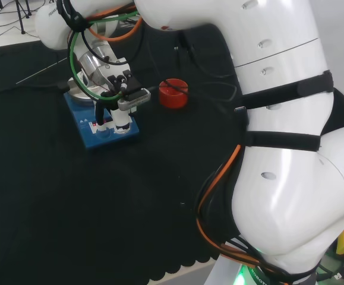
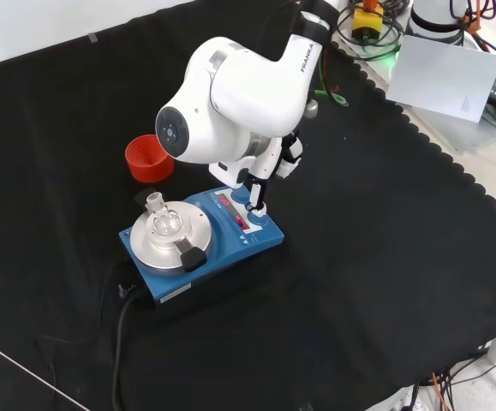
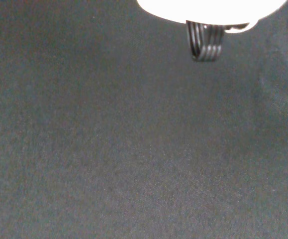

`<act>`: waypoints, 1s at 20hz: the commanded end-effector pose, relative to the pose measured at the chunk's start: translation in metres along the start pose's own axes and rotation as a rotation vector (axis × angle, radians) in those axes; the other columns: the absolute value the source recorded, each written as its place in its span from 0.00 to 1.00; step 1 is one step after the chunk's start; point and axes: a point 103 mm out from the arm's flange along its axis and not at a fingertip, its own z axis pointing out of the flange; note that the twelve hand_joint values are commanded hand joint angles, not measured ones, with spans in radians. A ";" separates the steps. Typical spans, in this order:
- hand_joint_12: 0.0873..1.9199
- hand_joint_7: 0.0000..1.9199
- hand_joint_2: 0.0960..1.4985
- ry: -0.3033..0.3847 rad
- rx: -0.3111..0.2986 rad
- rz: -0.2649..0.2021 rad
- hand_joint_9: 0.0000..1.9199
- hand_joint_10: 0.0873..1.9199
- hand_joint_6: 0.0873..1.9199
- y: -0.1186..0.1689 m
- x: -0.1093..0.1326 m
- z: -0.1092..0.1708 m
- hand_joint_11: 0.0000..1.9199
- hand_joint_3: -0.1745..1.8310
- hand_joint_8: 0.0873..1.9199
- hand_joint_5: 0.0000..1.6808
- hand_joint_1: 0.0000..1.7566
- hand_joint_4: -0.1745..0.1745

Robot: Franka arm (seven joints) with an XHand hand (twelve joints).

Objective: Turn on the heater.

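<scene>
My hand (image 2: 269,171) over the blue box-shaped heater (image 2: 260,235), one straight fingertip (image 2: 254,205) on its front panel, round metal plate beside my hand carrying a clear glass flask (image 2: 163,220), red ribbed ring (image 2: 147,157) beyond on black cloth worktop (image 2: 385,282)

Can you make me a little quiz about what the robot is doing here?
1. True or false: the robot hand has a straight finger down on the heater front panel.
2. What sits on the heater's round plate? A) a flask B) a spoon C) a book
3. What colour is the ring on the cloth behind the heater in the front view?

Key: 1 true; 2 A; 3 red.
</scene>
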 end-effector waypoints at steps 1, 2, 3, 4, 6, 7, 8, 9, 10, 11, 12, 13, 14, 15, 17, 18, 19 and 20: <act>0.89 0.96 0.37 0.002 0.002 -0.004 1.00 0.93 0.20 0.002 -0.002 0.003 1.00 0.66 0.93 0.19 0.86 0.44; 0.89 0.96 0.37 0.001 0.004 -0.002 1.00 0.93 0.20 0.002 -0.002 0.002 1.00 0.66 0.93 0.19 0.86 0.44; 0.89 0.96 0.37 0.000 0.005 -0.001 1.00 0.93 0.20 0.002 -0.002 0.002 1.00 0.66 0.93 0.20 0.86 0.44; 0.89 0.96 0.37 0.001 0.005 -0.002 1.00 0.93 0.20 0.002 -0.003 0.002 1.00 0.66 0.93 0.20 0.86 0.44; 0.89 0.96 0.37 0.006 0.001 -0.006 1.00 0.93 0.20 -0.001 -0.003 0.001 1.00 0.66 0.93 0.20 0.86 0.44; 0.89 0.96 0.37 0.009 -0.001 -0.009 1.00 0.93 0.20 -0.004 -0.004 -0.002 1.00 0.66 0.93 0.20 0.86 0.44; 0.89 0.96 0.37 0.012 -0.009 -0.014 1.00 0.93 0.20 -0.008 -0.005 -0.005 1.00 0.66 0.93 0.20 0.86 0.44; 0.89 0.96 0.37 0.015 -0.019 -0.018 1.00 0.93 0.21 -0.014 -0.007 -0.009 1.00 0.66 0.93 0.20 0.85 0.44; 0.89 0.96 0.37 0.021 -0.029 -0.022 1.00 0.93 0.21 -0.020 -0.009 -0.014 1.00 0.66 0.93 0.20 0.85 0.44; 0.89 0.96 0.37 0.027 -0.037 -0.024 1.00 0.93 0.21 -0.025 -0.010 -0.019 1.00 0.66 0.93 0.20 0.85 0.44; 0.89 0.96 0.37 0.030 -0.043 -0.024 1.00 0.93 0.21 -0.032 -0.011 -0.024 1.00 0.66 0.93 0.21 0.85 0.44; 0.89 0.96 0.37 0.035 -0.049 -0.026 1.00 0.93 0.21 -0.037 -0.012 -0.028 1.00 0.66 0.93 0.21 0.85 0.44; 0.89 0.96 0.37 0.041 -0.060 -0.029 1.00 0.93 0.21 -0.042 -0.013 -0.032 1.00 0.66 0.93 0.21 0.85 0.44; 0.89 0.96 0.37 0.046 -0.068 -0.031 1.00 0.93 0.21 -0.046 -0.014 -0.036 1.00 0.66 0.93 0.21 0.85 0.44; 0.89 0.96 0.37 0.047 -0.075 -0.027 1.00 0.93 0.21 -0.053 -0.015 -0.041 1.00 0.66 0.93 0.21 0.85 0.44; 0.89 0.96 0.37 0.046 -0.078 -0.024 1.00 0.93 0.21 -0.056 -0.015 -0.043 1.00 0.66 0.93 0.21 0.85 0.44; 0.89 0.96 0.37 0.046 -0.081 -0.022 1.00 0.93 0.22 -0.057 -0.016 -0.044 1.00 0.66 0.93 0.21 0.85 0.44; 0.89 0.96 0.37 0.046 -0.082 -0.021 1.00 0.93 0.22 -0.059 -0.016 -0.045 1.00 0.66 0.93 0.21 0.85 0.44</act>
